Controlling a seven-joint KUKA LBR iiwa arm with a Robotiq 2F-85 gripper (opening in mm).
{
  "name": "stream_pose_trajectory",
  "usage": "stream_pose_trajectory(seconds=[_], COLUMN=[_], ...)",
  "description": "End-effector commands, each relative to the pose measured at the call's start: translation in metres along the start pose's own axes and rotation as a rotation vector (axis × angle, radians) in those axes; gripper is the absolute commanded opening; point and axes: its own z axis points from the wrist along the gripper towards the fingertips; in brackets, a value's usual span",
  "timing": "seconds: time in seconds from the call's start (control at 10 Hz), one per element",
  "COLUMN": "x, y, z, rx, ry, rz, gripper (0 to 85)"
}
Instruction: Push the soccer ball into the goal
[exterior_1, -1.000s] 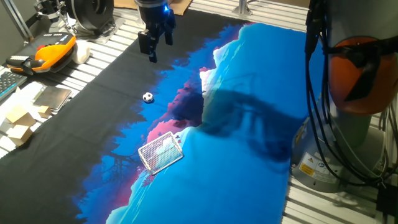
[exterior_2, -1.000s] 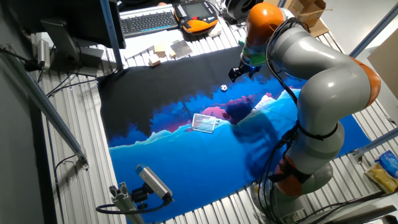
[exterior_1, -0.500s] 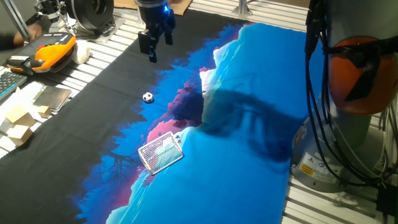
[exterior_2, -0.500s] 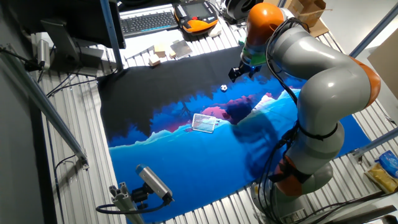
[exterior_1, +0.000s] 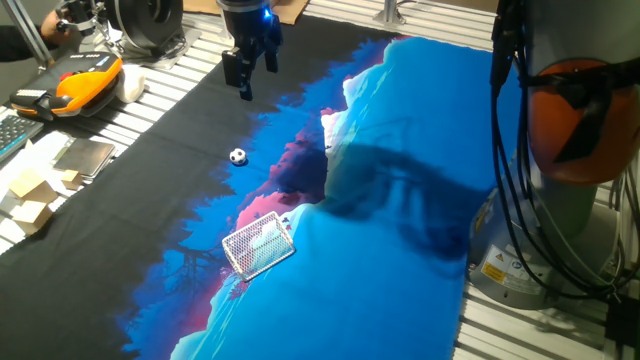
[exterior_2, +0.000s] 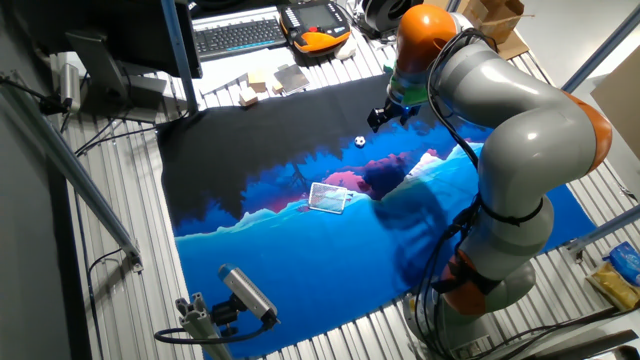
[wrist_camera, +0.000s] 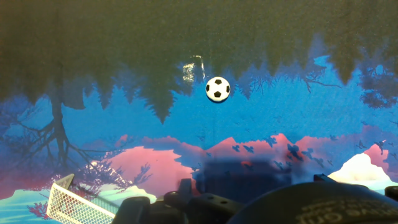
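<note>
— Black and blue printed cloth (exterior_1: 400, 150) covers the slatted table (exterior_1: 160, 95), with a forest-and-mountain scene on it. Where is the tiny white soccer ball with black patches (exterior_1: 237, 156)?

— It sits on the blue part of the cloth, right at the edge of the tree silhouettes. The small white mesh goal with a rectangular frame (exterior_1: 257, 245) lies well apart from it, on the pink and blue part of the print, tilted rather than square to the cloth's edges.

— And the black two-finger gripper (exterior_1: 245, 78)?

— It hangs above the black stretch of cloth, apart from the ball, on the side away from the goal. Ball lies between gripper and goal. Nothing is held. Its fingers are fully open.

— What does the hand view give?

— The ball (wrist_camera: 217, 89) near the middle, and a corner of the goal (wrist_camera: 78, 205) at the lower left. The fingers themselves show along the bottom.

— Anything beside the cloth?

— An orange and black handheld pendant (exterior_1: 85, 85) and a few pale wooden blocks (exterior_1: 30, 195) on the slats.
</note>
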Motion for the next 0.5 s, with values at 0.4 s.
stream_pose_trajectory(seconds=[0.4], x=[0.0001], y=[-0.0005], z=[-0.0003], rx=[0.02], ry=[0.136], rz=[0.205], gripper=[0.0])
